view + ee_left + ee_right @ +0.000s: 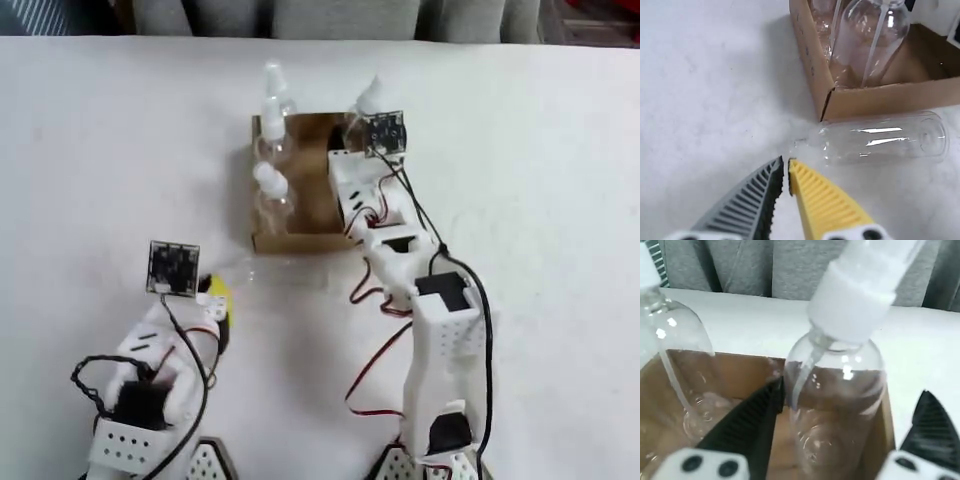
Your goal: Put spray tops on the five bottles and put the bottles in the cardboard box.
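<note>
The cardboard box (300, 243) sits mid-table with three spray-topped bottles (272, 190) standing along its left side. A fourth spray-topped bottle (365, 100) stands upright at the box's far right corner. My right gripper (360, 128) is open around it. In the right wrist view that bottle (835, 385) stands between the black fingers (755, 425), one touching it and the other apart. A clear bottle without a top (880, 137) lies on its side on the table against the box's front wall (880, 97). My left gripper (785, 170) is shut and empty, its tips just short of that bottle's neck.
Another topped bottle (670, 340) stands in the box beside the one between my right fingers. Red and black cables (375, 300) trail from the right arm over the table in front of the box. Grey curtains hang behind the table's far edge.
</note>
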